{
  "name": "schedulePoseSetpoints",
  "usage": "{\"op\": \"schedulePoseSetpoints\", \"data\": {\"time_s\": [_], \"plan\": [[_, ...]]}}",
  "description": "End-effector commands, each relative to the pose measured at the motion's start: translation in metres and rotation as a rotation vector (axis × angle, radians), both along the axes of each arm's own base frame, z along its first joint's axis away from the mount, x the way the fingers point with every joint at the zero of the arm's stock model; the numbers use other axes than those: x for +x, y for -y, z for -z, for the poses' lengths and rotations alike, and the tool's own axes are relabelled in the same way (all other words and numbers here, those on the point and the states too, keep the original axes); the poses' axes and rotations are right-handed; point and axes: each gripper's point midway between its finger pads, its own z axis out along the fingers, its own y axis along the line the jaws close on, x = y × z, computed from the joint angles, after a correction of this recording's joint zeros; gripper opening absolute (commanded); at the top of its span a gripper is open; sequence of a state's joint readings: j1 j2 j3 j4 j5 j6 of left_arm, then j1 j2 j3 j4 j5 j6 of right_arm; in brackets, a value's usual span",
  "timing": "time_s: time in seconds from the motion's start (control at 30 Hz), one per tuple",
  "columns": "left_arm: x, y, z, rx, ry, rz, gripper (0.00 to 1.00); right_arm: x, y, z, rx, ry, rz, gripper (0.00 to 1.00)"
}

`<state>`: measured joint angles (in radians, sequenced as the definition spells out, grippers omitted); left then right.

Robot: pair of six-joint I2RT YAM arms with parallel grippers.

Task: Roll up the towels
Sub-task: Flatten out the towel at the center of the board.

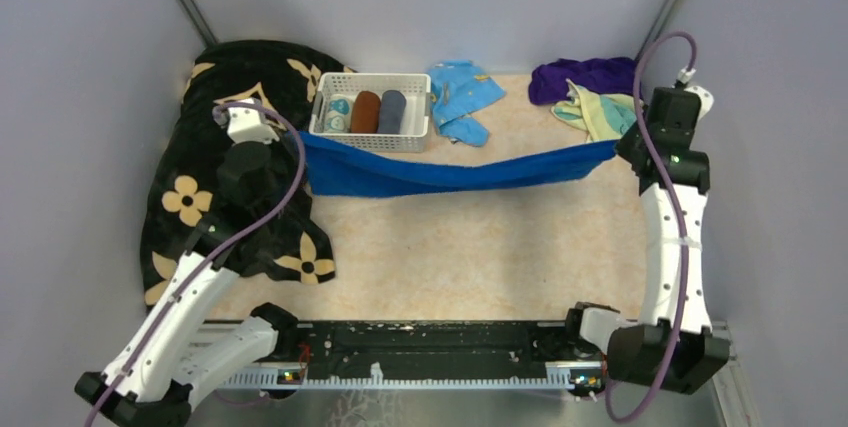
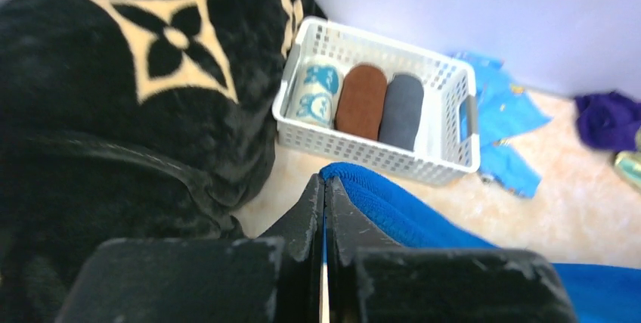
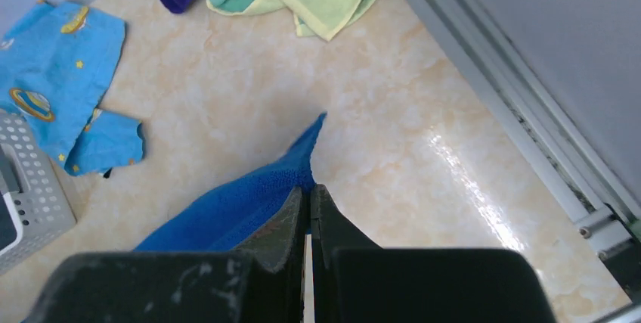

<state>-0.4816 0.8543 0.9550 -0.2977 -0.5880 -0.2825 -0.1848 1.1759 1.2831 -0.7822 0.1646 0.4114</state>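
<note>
1. Nearest each wrist camera are its own fingers. The left fingers (image 2: pixel 302 217) are clenched on one corner of the blue towel (image 2: pixel 393 209), and the right fingers (image 3: pixel 283 221) are pinched on the opposite corner, with a small tip of cloth poking past them.
2. The blue towel (image 1: pixel 450 175) spans the desk (image 1: pixel 450 257) from left to right as a narrow, bunched band that sags in the middle. It runs just in front of the white basket (image 1: pixel 370 137).
3. Risk: both grips sit close to the towel's edge. I judge that pulling it tighter could slide a corner out, most likely on the right, and the band would collapse.
4. Risk: the left end hangs close to the basket and the black blanket (image 1: pixel 220 207). Lowering or dragging there could snag the cloth or shove the basket.
5. Risk: the towel is bunched rather than flat, so a roll started like this would likely come out crooked.
6. Count:
   - Three loose towels: the blue one, the yellow towel (image 1: pixel 600 112) and the purple towel (image 1: pixel 580 77), the last two heaped far right.
   - Three rolls (image 2: pixel 363 104) in the one basket.
   - One blanket.
   - One light blue cloth (image 1: pixel 462 97).
</note>
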Motion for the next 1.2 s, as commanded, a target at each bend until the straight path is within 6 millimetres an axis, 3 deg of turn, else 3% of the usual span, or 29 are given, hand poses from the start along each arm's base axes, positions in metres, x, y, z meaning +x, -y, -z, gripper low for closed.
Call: {"op": "schedulePoseSetpoints", "data": {"time_s": [0.0, 0.17, 0.33, 0.5, 0.63, 0.9, 1.0, 1.17], "plan": [[-0.029, -0.029, -0.05, -0.032, 0.105, -0.072, 0.0, -0.042, 0.012, -0.038, -0.075, 0.052, 0.051, 0.0], [-0.072, -0.046, -0.062, -0.11, 0.132, -0.061, 0.0, -0.091, 0.005, -0.072, -0.106, 0.191, 0.083, 0.0], [-0.107, -0.045, -0.063, -0.189, 0.143, 0.029, 0.0, -0.123, -0.004, -0.083, -0.127, 0.247, 0.072, 0.0], [-0.1, -0.026, -0.033, -0.187, 0.023, 0.086, 0.0, -0.122, -0.009, -0.077, -0.119, 0.224, 0.045, 0.0], [-0.065, -0.006, 0.017, -0.127, -0.111, 0.086, 0.0, -0.092, -0.005, -0.043, -0.094, 0.133, 0.055, 0.0], [0.038, 0.021, 0.115, -0.078, -0.304, 0.028, 0.0, 0.004, 0.021, 0.046, -0.016, -0.002, 0.147, 0.0], [0.081, 0.011, 0.134, -0.156, -0.324, -0.011, 0.0, 0.044, 0.03, 0.075, 0.013, -0.033, 0.153, 0.0], [0.136, 0.017, 0.15, -0.183, -0.342, -0.006, 0.0, 0.105, 0.036, 0.102, 0.047, -0.043, 0.101, 0.0]]}}
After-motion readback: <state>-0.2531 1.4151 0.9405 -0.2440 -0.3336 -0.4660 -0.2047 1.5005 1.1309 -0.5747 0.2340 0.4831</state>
